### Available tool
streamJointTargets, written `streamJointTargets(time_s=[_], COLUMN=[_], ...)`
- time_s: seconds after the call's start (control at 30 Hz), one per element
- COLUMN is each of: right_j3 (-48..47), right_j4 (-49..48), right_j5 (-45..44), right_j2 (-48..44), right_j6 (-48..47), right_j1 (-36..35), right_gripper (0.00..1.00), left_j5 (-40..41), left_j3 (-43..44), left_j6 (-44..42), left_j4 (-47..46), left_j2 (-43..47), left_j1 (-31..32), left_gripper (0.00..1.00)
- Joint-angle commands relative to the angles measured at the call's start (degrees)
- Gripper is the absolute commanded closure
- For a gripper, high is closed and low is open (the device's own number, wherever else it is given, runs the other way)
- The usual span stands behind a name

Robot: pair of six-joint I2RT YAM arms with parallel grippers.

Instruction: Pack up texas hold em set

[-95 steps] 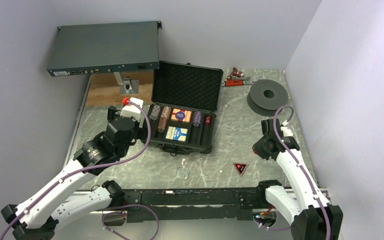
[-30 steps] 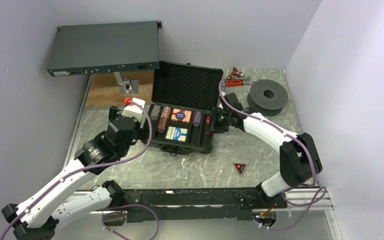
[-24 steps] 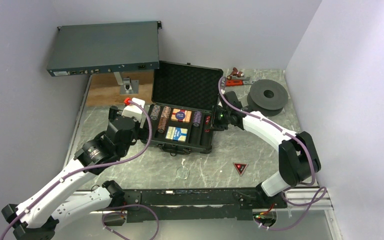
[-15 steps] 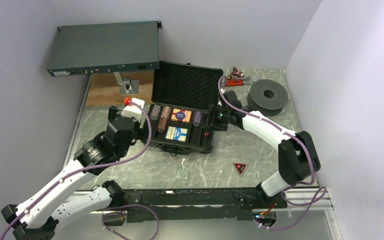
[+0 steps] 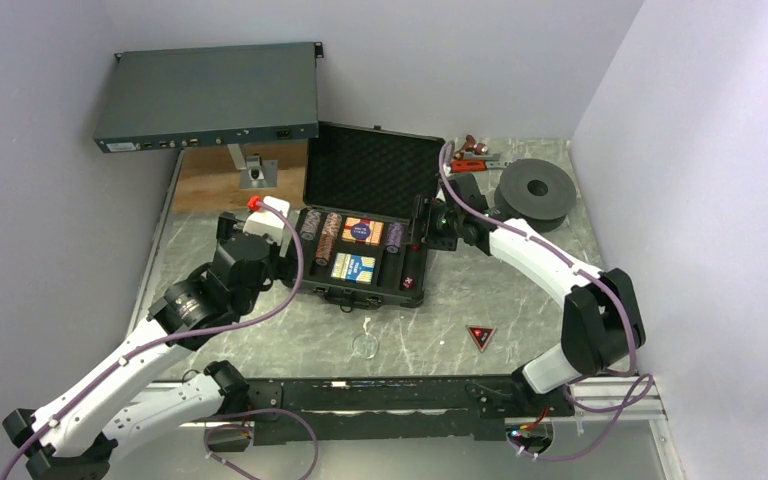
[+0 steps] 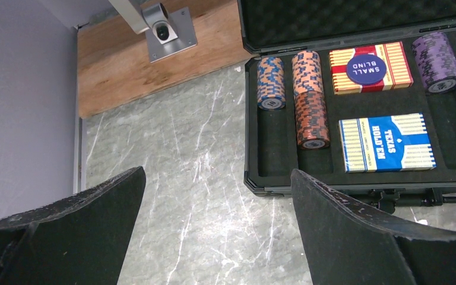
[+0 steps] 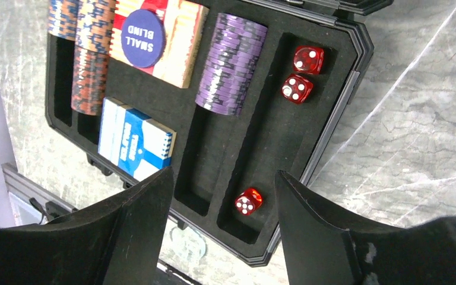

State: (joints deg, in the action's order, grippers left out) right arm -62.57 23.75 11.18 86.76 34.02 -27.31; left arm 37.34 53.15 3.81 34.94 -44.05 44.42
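The black case (image 5: 325, 285) lies open at mid-table with its foam lid (image 5: 372, 172) raised. It holds striped chip stacks (image 6: 310, 101), a red deck (image 6: 369, 67) with a blue "small blind" disc, a blue deck (image 6: 386, 142) and purple chips (image 7: 231, 65). Three red dice (image 7: 248, 201) lie in the rightmost slot, two of them at its far end (image 7: 297, 88). My right gripper (image 5: 422, 228) hovers open and empty over that slot (image 7: 222, 202). My left gripper (image 6: 217, 219) is open and empty over bare marble left of the case. The triangular marker (image 5: 480, 336) lies on the table near the front.
A grey-blue rack unit (image 5: 208, 97) stands on a bracket over a wooden board (image 5: 210, 185) at the back left. A black spool (image 5: 533, 192) and small red tools (image 5: 472, 155) sit at the back right. A clear round disc (image 5: 366, 346) lies in front of the case.
My right arm swung in from the right side to the case's right end. A red die now lies in the near end of the rightmost slot. The left arm has not moved.
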Motion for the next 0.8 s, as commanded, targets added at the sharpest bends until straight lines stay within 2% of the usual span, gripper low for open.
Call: streamJointTargets(time_s=[0.0,0.13,0.2,0.27,0.33,0.53,0.77], right_j3=[-1.9,-0.8,0.7,2.4,3.0,1.7,5.5], right_j4=[-1.9,-0.8,-1.1,-2.2,-2.2,1.7,3.2], right_j5=[-0.6,-3.4,-4.8,-5.1,-4.3,-5.1,-7.9], right_j2=[-5.4,-8.3,-9.9,-11.3,-12.1,-13.7,-18.8], right_j6=[-2.6,-3.0,-2.7,-2.4,-2.5,-3.3,-2.2], right_j1=[-0.3,-0.4,-0.4,-0.5,-0.7,-1.4,-1.5], right_gripper=[0.33,0.28,0.21,0.09,0.04,0.02,0.02], left_j5=[0.2,0.3,0.6,0.9,0.8,0.1,-1.6], left_j3=[-0.2,-0.2,-0.4,-0.7,-0.8,-0.7,-1.6], left_j6=[-0.6,-0.6,-0.6,-0.7,-0.8,-0.9,-1.9], left_j4=[-1.5,-1.6,-1.8,-2.1,-2.3,-2.2,-3.3], left_j2=[0.6,0.5,0.5,0.3,-0.1,-1.7,-1.5], left_j1=[-0.4,-0.7,-0.9,-0.9,-0.9,-1.3,-1.2], left_gripper=[0.01,0.01,0.01,0.01,0.01,0.01,0.01])
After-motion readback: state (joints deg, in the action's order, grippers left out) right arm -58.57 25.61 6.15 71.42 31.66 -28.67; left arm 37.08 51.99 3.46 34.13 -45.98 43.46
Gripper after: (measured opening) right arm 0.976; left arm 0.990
